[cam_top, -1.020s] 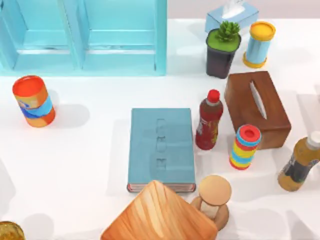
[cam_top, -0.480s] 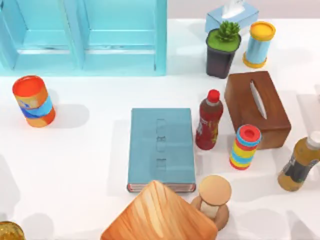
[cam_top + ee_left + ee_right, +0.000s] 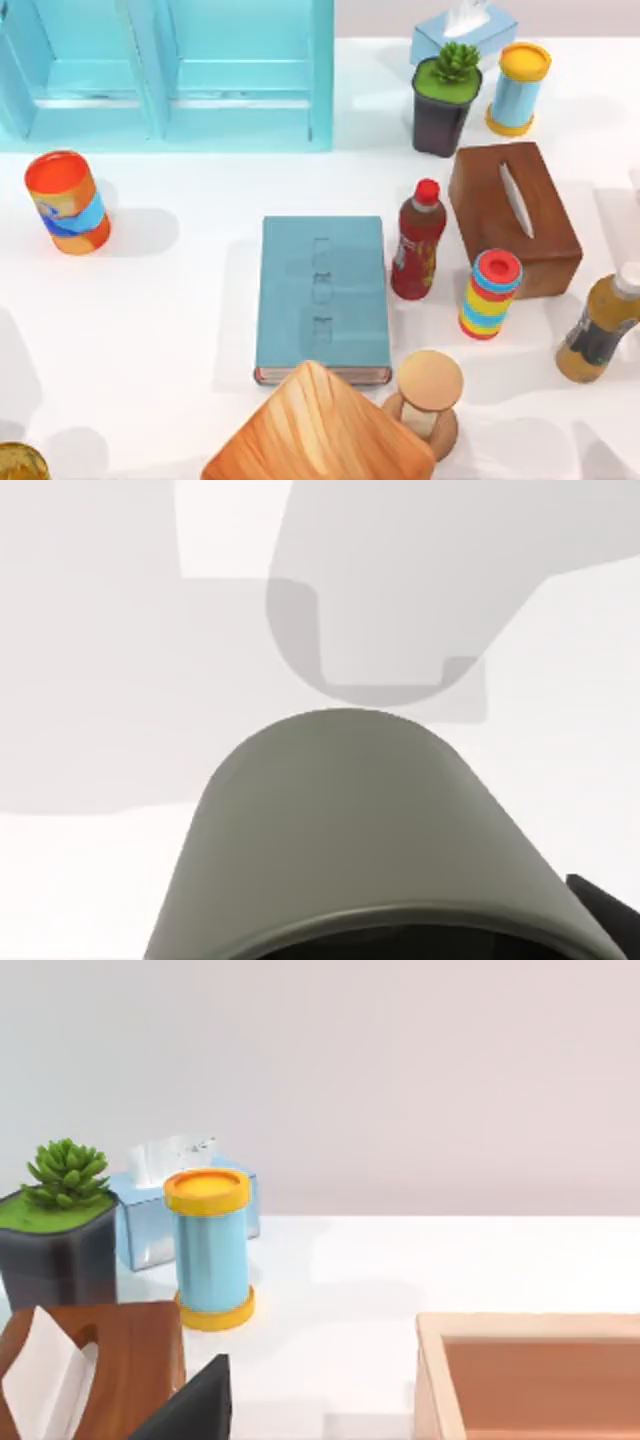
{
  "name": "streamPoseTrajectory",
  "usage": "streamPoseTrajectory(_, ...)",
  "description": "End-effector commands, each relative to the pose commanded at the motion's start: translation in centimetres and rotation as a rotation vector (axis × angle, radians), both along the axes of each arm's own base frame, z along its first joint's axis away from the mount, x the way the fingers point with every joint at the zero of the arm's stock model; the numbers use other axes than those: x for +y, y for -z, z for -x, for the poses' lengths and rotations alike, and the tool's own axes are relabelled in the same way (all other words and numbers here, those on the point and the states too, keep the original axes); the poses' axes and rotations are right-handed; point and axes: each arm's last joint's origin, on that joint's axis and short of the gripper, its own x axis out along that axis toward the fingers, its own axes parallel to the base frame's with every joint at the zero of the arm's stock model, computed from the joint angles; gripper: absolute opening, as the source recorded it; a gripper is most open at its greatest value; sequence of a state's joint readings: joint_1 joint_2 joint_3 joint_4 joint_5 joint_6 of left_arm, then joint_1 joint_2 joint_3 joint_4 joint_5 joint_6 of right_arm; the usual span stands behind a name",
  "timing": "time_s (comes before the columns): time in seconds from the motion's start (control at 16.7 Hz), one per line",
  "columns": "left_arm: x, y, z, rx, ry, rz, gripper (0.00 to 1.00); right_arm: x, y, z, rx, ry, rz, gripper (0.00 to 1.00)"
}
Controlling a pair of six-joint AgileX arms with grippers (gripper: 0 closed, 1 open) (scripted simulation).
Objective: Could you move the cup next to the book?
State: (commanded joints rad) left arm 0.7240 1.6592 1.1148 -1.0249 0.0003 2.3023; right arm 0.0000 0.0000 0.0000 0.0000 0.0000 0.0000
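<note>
Left wrist view: the cup (image 3: 370,830) sits close under my left arm's camera, grey-beige and tapered, above the white surface (image 3: 90,680), where grey shadows fall. A dark edge shows at the frame corner beside it; I cannot tell whether the left tool is released or clenched.

Top view: the book (image 3: 321,297) lies flat at the surface's middle, teal cover up, reddish-brown edge toward the near side. A red bottle (image 3: 418,240) stands just beside its right edge. A wooden board (image 3: 318,430) overlaps the book's near edge. An orange can (image 3: 67,201) stands well apart to the left, and a striped can (image 3: 490,293) stands right of the bottle.

Right wrist view: a brown tissue box (image 3: 95,1365), a potted succulent (image 3: 62,1222) and a blue-yellow canister (image 3: 209,1248) stand ahead. I cannot tell the right tool's state.
</note>
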Motion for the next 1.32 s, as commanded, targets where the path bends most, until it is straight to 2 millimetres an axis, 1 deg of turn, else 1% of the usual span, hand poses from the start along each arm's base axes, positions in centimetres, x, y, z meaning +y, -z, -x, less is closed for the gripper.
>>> streamPoseTrajectory(0.12,-0.5,-0.3,-0.9,-0.004,-0.037,-0.005,0.00,0.0,0.0,0.0,0.000,0.000,0.000,1.00)
streamPoseTrajectory(0.3,-1.9,-1.0,-3.1,-0.012,-0.126,-0.009,0.00,0.0,0.0,0.0,0.000,0.000,0.000,1.00)
streamPoseTrajectory(0.42,-3.5,-1.3,-4.8,-0.011,-0.197,-0.004,0.00,0.0,0.0,0.0,0.000,0.000,0.000,1.00)
streamPoseTrajectory(0.54,-5.6,-1.5,-6.7,0.000,-0.284,0.005,0.00,0.0,0.0,0.0,0.000,0.000,0.000,1.00)
streamPoseTrajectory(0.72,-9.8,-1.7,-9.2,0.030,-0.448,0.019,0.00,0.0,0.0,0.0,0.000,0.000,0.000,1.00)
streamPoseTrajectory(0.96,-16.6,-1.8,-11.4,0.084,-0.735,0.020,0.00,0.0,0.0,0.0,0.000,0.000,0.000,1.00)
streamPoseTrajectory(1.14,-22.2,-2.2,-12.0,0.105,-0.973,0.006,0.00,0.0,0.0,0.0,0.000,0.000,0.000,1.00)
streamPoseTrajectory(1.32,-27.4,-3.1,-11.7,0.101,-1.198,-0.002,0.00,0.0,0.0,0.0,0.000,0.000,0.000,1.00)
